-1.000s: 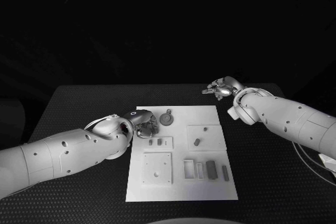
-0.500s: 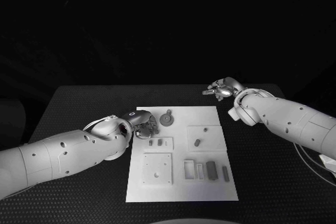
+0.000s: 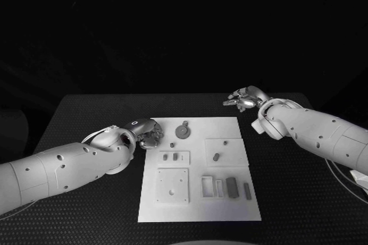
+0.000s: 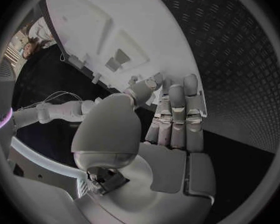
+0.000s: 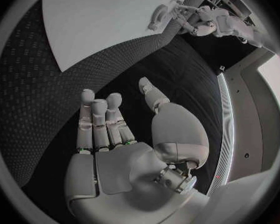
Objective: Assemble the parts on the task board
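Note:
The white task board [image 3: 198, 209] lies in the middle of the black table. A round grey part with a stem [image 3: 182, 130] lies near its far edge. Small grey parts sit on the board and its raised plates: one [image 3: 172, 144] close to my left hand, a pair [image 3: 170, 156] on the left plate, an oblong one [image 3: 215, 155] on the right plate, and bars [image 3: 231, 184] at the near right. My left hand [image 3: 145, 132] hovers at the board's far left edge, fingers curled [image 4: 177, 117], holding nothing. My right hand [image 3: 244, 99] hangs over bare table beyond the far right corner, fingers extended [image 5: 102, 124] and empty.
A square plate with holes [image 3: 173, 184] sits at the board's near left, and a framed slot [image 3: 207, 185] lies beside the bars. Black textured table [image 3: 84, 109] surrounds the board on all sides. A cable [image 3: 341, 176] trails by my right arm.
My left hand has drawn back to the left, off the board's far left area, uncovering a small part beside it. The right hand has barely shifted.

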Controlling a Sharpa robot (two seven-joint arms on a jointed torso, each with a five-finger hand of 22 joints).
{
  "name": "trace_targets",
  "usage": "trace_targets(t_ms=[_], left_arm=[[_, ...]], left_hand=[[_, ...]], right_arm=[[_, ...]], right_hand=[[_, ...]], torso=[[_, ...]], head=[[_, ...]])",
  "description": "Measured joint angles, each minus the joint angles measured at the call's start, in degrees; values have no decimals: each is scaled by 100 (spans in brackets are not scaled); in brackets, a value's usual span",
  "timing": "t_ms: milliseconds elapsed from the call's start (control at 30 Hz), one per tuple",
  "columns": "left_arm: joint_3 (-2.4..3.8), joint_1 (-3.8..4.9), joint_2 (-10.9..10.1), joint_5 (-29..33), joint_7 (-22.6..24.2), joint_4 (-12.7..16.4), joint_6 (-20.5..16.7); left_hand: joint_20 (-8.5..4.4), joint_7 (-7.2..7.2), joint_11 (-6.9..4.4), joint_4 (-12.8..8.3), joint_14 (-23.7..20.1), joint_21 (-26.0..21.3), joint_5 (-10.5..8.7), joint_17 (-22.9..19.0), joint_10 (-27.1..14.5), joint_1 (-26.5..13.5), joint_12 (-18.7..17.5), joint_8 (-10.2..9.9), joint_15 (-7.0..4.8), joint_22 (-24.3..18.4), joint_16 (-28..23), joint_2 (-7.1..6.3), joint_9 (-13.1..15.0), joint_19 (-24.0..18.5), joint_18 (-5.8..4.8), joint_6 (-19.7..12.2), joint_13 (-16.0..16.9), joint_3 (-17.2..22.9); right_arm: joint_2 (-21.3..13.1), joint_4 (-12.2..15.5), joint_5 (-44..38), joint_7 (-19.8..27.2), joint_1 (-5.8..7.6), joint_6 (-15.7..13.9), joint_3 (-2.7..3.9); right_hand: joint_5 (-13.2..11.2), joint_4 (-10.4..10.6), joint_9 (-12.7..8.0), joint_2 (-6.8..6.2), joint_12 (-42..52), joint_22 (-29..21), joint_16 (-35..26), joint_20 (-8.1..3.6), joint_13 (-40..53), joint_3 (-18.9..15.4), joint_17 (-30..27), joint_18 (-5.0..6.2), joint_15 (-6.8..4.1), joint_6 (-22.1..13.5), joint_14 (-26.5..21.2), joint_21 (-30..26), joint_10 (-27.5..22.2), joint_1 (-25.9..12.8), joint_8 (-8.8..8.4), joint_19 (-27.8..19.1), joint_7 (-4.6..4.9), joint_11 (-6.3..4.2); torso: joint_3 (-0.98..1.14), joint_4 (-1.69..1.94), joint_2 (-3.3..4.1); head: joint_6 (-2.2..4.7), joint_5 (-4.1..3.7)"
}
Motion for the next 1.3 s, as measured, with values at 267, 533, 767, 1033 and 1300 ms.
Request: trace_targets(t_ms=[267, 533, 767, 1033, 1300], left_arm=[[145, 110, -204, 1563, 192, -303, -130], [153, 216, -270, 4391, 999, -392, -92], [152, 217, -265, 5624, 1481, -356, 67], [151, 216, -246, 5990, 1669, -330, 132], [151, 216, -253, 6158, 1770, -304, 147]], left_hand=[[103, 27, 60, 109, -191, -167, 0, -97, -73, -93, -36, 115, 87, 0, -166, -88, 63, -178, 7, 101, 6, 36], [294, 29, 209, 173, -734, -864, 0, -586, -287, -553, -37, 182, 299, -347, -1205, 35, 114, -898, -4, 100, -8, -256], [436, 27, 181, 18, -530, -1222, 0, -858, -255, -740, 21, 256, 411, -839, -2023, 151, 166, -946, -85, 98, -62, -492], [460, 27, 184, -6, -521, -1244, 0, -854, -257, -739, 20, 256, 419, -986, -2220, 151, 165, -953, -86, 98, -83, -516], [460, 27, 203, -7, -522, -1244, 0, -844, -276, -739, -1, 256, 420, -1025, -2246, 151, 165, -953, -86, 98, -95, -547]], right_arm=[[-478, 687, -133, 146, -2, 193, -2], [-1060, 1470, -928, 265, -115, 448, -32], [-1402, 2129, -2335, 238, -249, 640, -154], [-1472, 2521, -3636, 21, -367, 722, -236], [-1498, 2741, -4299, -207, -395, 696, -341]], right_hand=[[0, -9, 7, 165, -1034, -145, -776, 137, -863, 47, -512, 6, -2, 17, -184, -394, -3, 757, 108, -340, -18, -1], [0, -36, 40, 210, -3405, -173, -1022, 129, -2629, 20, -774, 6, 146, 66, 260, -444, -2, 1456, 280, -157, -66, -1], [0, -26, 39, 183, -4330, -204, -1046, -32, -3286, -85, -868, -2, 14, 353, 757, -376, 394, 1645, 408, 263, -134, 52], [0, -22, -4, 103, -4738, -223, -1099, -102, -3524, -174, -891, 11, -28, 651, 908, -376, 709, 1681, 416, 413, -173, 12], [0, -19, -36, -67, -4905, -246, -1109, -92, -3613, -204, -900, 43, -8, 644, 928, -399, 733, 1622, 355, 444, -149, 33]], torso=[[1, 1, -3], [1, -3, -5], [-2, -10, -7], [1, -9, -6], [-1, -2, -2]], head=[[39, -21], [88, -69], [128, -101], [139, -115], [118, -134]])
